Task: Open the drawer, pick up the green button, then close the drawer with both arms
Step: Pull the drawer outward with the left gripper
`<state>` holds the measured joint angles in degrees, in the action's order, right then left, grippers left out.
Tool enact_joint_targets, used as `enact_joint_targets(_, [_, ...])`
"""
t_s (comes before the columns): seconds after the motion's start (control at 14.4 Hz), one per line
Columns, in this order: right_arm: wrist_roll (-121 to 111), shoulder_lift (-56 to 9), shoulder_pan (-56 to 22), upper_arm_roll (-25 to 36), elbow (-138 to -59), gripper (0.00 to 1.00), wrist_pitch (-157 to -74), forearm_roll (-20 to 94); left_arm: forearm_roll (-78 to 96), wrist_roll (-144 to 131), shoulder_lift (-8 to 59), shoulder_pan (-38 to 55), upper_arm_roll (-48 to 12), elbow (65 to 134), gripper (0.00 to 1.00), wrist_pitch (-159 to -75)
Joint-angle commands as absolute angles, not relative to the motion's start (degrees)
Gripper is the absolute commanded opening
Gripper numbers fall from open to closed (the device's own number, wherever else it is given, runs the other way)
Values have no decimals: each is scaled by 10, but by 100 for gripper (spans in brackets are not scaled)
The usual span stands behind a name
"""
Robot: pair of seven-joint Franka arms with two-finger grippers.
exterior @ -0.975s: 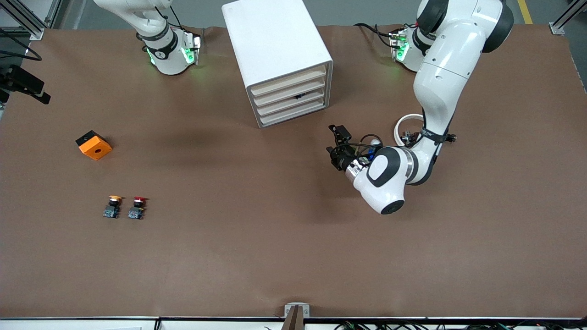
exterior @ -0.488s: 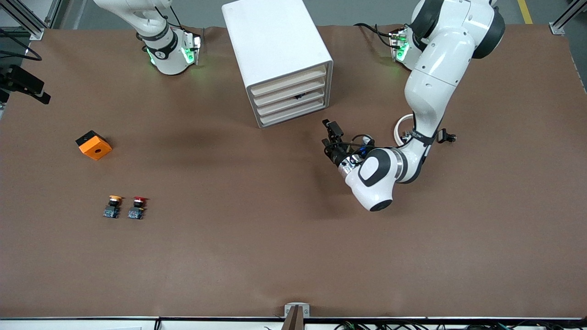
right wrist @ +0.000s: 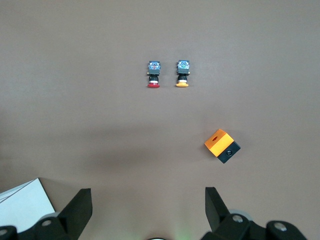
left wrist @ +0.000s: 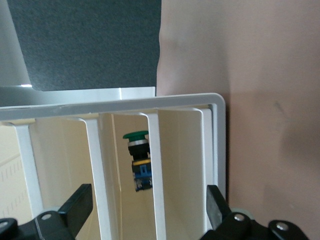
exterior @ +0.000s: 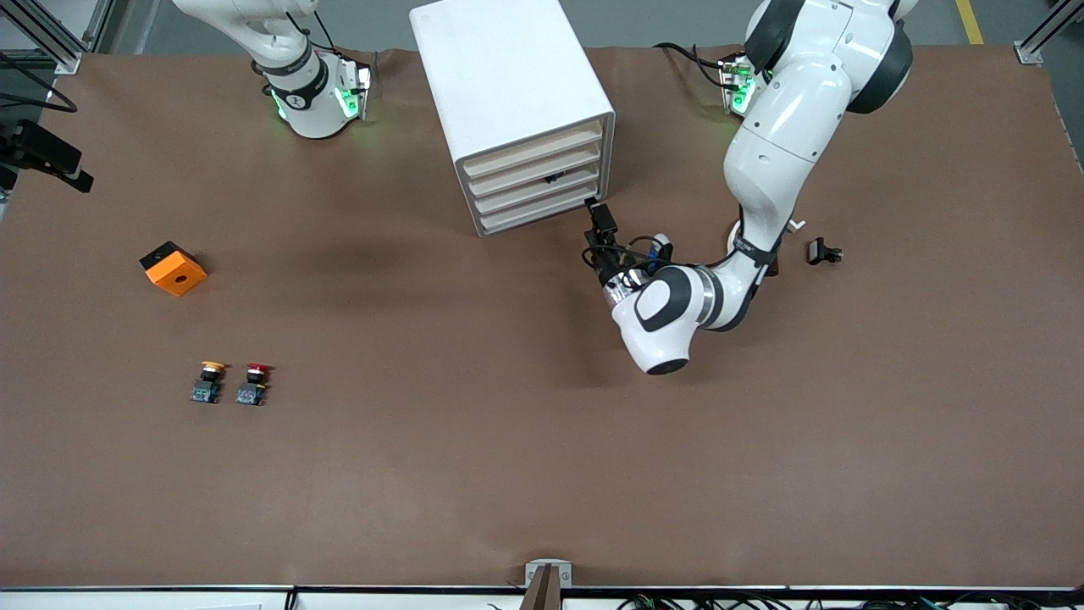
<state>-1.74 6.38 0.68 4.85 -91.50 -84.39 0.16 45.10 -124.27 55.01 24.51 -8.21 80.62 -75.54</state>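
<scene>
Peering through the left wrist view, you catch what the front view barely shows: the green-capped button (left wrist: 138,161) sits inside the white drawer cabinet (exterior: 511,102), on its second shelf slot. The left gripper (exterior: 600,222), fingers spread wide and empty, has swung in from a second ago and now hovers just in front of the cabinet's lowest drawers. The right wrist view shows the right gripper (right wrist: 145,206), spread wide, waiting high over the orange box (right wrist: 222,145), red-capped button (right wrist: 153,74) and yellow-capped button (right wrist: 183,73). No writing is legible.
</scene>
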Motion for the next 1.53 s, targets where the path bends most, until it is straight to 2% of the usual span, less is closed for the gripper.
enact_joint_targets(0.0, [-19, 74, 22, 40, -918, 100, -844, -3, 454, -1251, 553, 244, -85, 814, 95, -745])
enact_joint_targets(0.21, [-18, 74, 21, 40, -917, 100, -843, -3, 451, -1247, 553, 244, -85, 816, 63, -744])
enact_joint_targets(0.42, [-19, 74, 21, 40, -917, 100, -843, -3, 451, -1246, 552, 248, -86, 827, 47, -744])
enact_joint_targets(1.46, [-19, 74, 21, 39, -918, 100, -839, -3, 417, -1223, 545, 274, -98, 873, 47, -728])
